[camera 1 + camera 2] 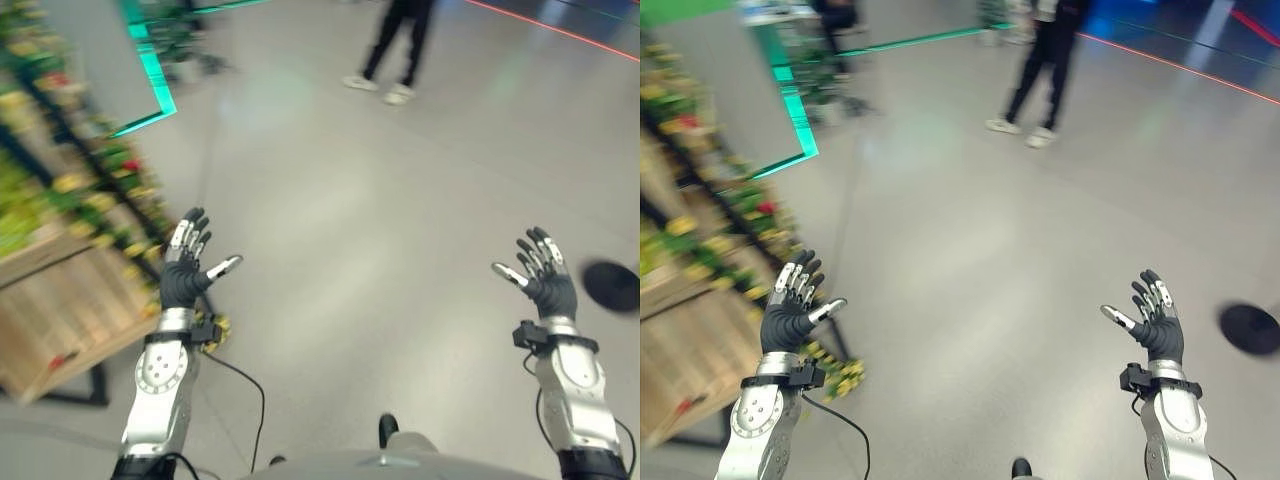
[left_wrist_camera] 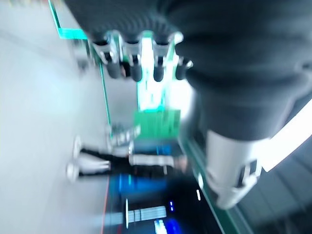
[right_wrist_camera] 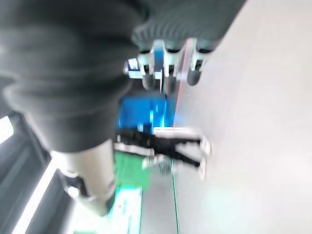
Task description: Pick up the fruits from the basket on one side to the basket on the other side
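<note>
Here the left hand and right hand hang open, empty.

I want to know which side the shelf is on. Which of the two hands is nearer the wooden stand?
The left hand: it is raised, fingers spread, right beside the wooden stand, while the right hand is raised over bare floor.

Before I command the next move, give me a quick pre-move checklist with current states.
1. Left hand free: ok, fingers straight, holding nothing.
2. Right hand free: ok, fingers straight, holding nothing.
3. Fruit basket in sight: not ok, I cannot pick one out; a wooden stand with greenery stands to the robot's left.
4. Fruit located: cannot tell, the stand's contents are blurred.
5. Path ahead: not ok, a person stands ahead on the floor.
6. Dark round object on the floor at right: cannot tell what it is.
</note>
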Controlling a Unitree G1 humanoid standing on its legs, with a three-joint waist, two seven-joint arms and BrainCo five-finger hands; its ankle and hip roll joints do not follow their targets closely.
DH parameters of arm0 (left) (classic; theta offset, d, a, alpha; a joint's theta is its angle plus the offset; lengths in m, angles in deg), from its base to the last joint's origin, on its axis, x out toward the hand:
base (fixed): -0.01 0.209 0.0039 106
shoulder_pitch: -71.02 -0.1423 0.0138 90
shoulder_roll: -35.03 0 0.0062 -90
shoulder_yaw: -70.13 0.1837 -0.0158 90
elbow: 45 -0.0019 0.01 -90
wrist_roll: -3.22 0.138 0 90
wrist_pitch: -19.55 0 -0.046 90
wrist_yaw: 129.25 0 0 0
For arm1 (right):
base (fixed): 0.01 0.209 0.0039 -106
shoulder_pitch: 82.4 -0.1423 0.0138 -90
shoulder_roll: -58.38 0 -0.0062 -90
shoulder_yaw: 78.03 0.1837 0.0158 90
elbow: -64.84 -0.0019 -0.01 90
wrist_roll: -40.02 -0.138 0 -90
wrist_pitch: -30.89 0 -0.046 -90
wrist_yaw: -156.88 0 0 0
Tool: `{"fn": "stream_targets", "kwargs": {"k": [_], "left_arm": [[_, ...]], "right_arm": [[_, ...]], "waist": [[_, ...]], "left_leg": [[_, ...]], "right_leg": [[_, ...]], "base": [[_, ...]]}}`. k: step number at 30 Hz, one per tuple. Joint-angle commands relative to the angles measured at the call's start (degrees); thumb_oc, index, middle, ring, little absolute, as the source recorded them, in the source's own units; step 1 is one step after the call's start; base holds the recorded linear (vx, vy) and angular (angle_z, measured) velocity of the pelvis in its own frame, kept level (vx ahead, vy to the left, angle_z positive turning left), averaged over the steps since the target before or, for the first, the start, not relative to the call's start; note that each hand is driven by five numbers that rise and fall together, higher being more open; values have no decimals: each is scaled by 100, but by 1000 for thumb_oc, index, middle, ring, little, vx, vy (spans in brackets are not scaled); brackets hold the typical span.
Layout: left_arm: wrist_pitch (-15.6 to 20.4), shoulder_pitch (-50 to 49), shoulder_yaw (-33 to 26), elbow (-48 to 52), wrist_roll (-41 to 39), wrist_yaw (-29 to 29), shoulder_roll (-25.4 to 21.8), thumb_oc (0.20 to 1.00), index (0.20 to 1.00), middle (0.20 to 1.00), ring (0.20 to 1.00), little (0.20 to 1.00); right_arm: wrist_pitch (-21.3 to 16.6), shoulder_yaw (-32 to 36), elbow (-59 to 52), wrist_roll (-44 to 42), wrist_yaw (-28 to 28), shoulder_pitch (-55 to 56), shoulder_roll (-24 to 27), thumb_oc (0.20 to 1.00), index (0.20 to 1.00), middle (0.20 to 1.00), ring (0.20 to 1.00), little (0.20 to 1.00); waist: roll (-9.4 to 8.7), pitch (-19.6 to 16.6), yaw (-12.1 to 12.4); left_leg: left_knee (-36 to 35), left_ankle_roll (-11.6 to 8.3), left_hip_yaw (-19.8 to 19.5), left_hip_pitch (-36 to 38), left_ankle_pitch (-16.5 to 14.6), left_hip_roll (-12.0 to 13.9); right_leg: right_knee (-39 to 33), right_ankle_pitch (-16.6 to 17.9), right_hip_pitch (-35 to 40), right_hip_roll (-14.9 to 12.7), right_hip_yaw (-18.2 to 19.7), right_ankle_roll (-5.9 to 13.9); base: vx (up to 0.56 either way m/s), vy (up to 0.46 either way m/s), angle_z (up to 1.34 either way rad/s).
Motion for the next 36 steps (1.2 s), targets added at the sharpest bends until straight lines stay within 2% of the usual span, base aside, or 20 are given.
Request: {"fn": "stream_targets", "kwargs": {"k": [1,2,4,6,7,9,10,11,13,15,18,24,26,27,29,30,32,33,35,36], "left_arm": [[338,162,131,339,56,-45,-110,1000,1000,1000,1000,1000],[270,192,306,206,16,-58,-40,1000,1000,1000,1000,1000],[252,242,382,162,24,-32,-15,1000,1000,1000,1000,1000],[195,150,503,133,65,62,106,1000,1000,1000,1000,1000],[176,103,518,116,75,41,152,1000,1000,1000,1000,1000],[229,35,463,125,119,6,105,1000,1000,1000,1000,1000],[245,77,475,64,227,88,46,1000,1000,1000,1000,1000],[279,64,402,70,243,177,14,1000,1000,1000,1000,1000],[304,21,310,66,246,225,26,1000,1000,1000,1000,1000],[345,-62,79,65,330,352,13,1000,1000,1000,1000,1000],[302,0,52,22,296,330,21,1000,1000,1000,1000,1000],[324,170,122,23,321,234,-19,1000,1000,1000,1000,1000],[340,53,12,24,268,245,-40,1000,1000,1000,1000,1000],[339,-33,-125,103,292,303,-106,1000,1000,1000,1000,1000],[327,7,-145,68,282,302,-144,1000,1000,1000,1000,1000],[331,13,-147,63,281,302,-147,1000,1000,1000,1000,1000],[321,-57,-263,90,375,316,-208,1000,1000,1000,1000,1000],[320,-55,-260,87,375,316,-210,1000,1000,1000,1000,1000],[301,-64,-357,158,445,357,-259,1000,1000,1000,1000,1000],[312,-71,-387,167,451,370,-257,1000,1000,1000,1000,1000]], "right_arm": [[-452,296,-532,23,-53,-225,296,1000,1000,1000,1000,1000],[-495,304,-539,-120,-63,-107,250,1000,1000,1000,1000,1000],[-515,300,-616,-176,-115,-94,252,1000,1000,1000,1000,1000],[-520,40,-590,-362,-119,-174,188,1000,1000,1000,1000,1000],[-495,-24,-550,-351,-110,-159,163,1000,1000,1000,1000,1000],[-521,-4,-481,-306,-116,-152,157,1000,1000,1000,1000,1000],[-521,-136,-440,-190,-133,-191,154,1000,1000,1000,1000,1000],[-546,-314,-389,-137,-122,-265,162,1000,1000,1000,1000,1000],[-538,-444,-324,-80,-111,-319,173,1000,1000,1000,1000,1000],[-503,-444,-282,-23,-38,-146,182,1000,1000,1000,1000,1000],[-445,-414,-255,-29,88,-49,206,1000,1000,1000,1000,1000],[-321,-419,-103,200,134,-4,296,1000,1000,1000,1000,1000],[-279,-397,-15,170,181,23,206,1000,1000,1000,1000,1000],[-237,-335,27,334,140,107,176,1000,1000,1000,1000,1000],[-223,-205,51,369,151,246,156,1000,1000,1000,1000,1000],[-218,-204,42,370,152,247,152,1000,1000,1000,1000,1000],[-248,-109,132,416,117,220,132,1000,1000,1000,1000,1000],[-248,-108,134,417,116,220,131,1000,1000,1000,1000,1000],[-257,-114,162,474,64,142,34,1000,1000,1000,1000,1000],[-262,-107,236,472,13,103,10,1000,1000,1000,1000,1000]], "waist": [[-109,31,-279],[-197,43,-314],[-297,125,-268],[-464,209,-79],[-576,198,21],[-664,175,105],[-579,186,207],[-532,229,415],[-529,282,593],[-514,305,753],[-473,242,852],[-431,0,700],[-473,-87,647],[-548,-110,615],[-599,-112,430],[-596,-116,441],[-643,-99,409],[-639,-118,413],[-623,-96,559],[-608,-96,551]], "left_leg": [[1604,18,-115,-37,-259,543],[2687,-33,-631,-361,543,1010],[3152,126,-939,-621,753,1086],[3572,288,-1904,-1050,267,10],[3391,413,-1972,-1277,78,-280],[2857,538,-2079,-1598,-175,-431],[1821,541,-2656,-1773,-131,-665],[1295,495,-3304,-1836,136,-982],[865,408,-3634,-1731,381,-1009],[329,301,-4443,-1979,627,-1235],[289,251,-4682,-2020,828,-1470],[586,519,-4642,-1767,325,-1634],[376,591,-4260,-1589,270,-1518],[242,706,-3870,-1386,112,-1426],[225,752,-3568,-1205,-36,-1383],[223,744,-3559,-1225,-11,-1370],[282,748,-3108,-1030,-219,-1231],[267,753,-3107,-1016,-258,-1232],[254,680,-2551,-858,-390,-1002],[197,653,-2384,-793,-391,-935]], "right_leg": [[-460,-440,627,392,658,236],[-607,-609,930,899,1183,-93],[-715,-479,1014,1062,1375,-323],[-880,-354,1158,1186,1986,-414],[-1043,-244,1316,1216,2291,-364],[-1250,-182,1530,1286,2718,-210],[-1247,-244,1727,1416,3178,-106],[-1196,-293,1861,1559,3522,-54],[-1077,-345,1921,1662,3870,-53],[-871,-553,2149,1884,4533,-67],[-873,-539,2259,1940,5013,45],[-763,-647,2085,1736,5717,277],[-620,-624,1935,1697,5528,357],[-386,-532,1588,1502,4811,467],[-287,-525,1397,1388,4379,559],[-290,-495,1374,1400,4392,561],[-342,-422,1088,1204,3453,440],[-350,-453,1097,1202,3452,440],[-453,-431,999,624,1781,407],[-530,-334,986,464,1479,453]], "base": [[336,-722,-175],[282,-801,-85],[109,-439,-119],[117,-191,-242],[163,-221,-257],[268,-130,-271],[460,24,-256],[482,39,-202],[206,-41,-379],[358,-58,-366],[288,50,-183],[163,209,-148],[168,201,-96],[110,151,-125],[87,146,-150],[39,89,-94],[-10,88,-50],[-38,59,-106],[-44,-37,-161],[-57,-81,-138]]}}
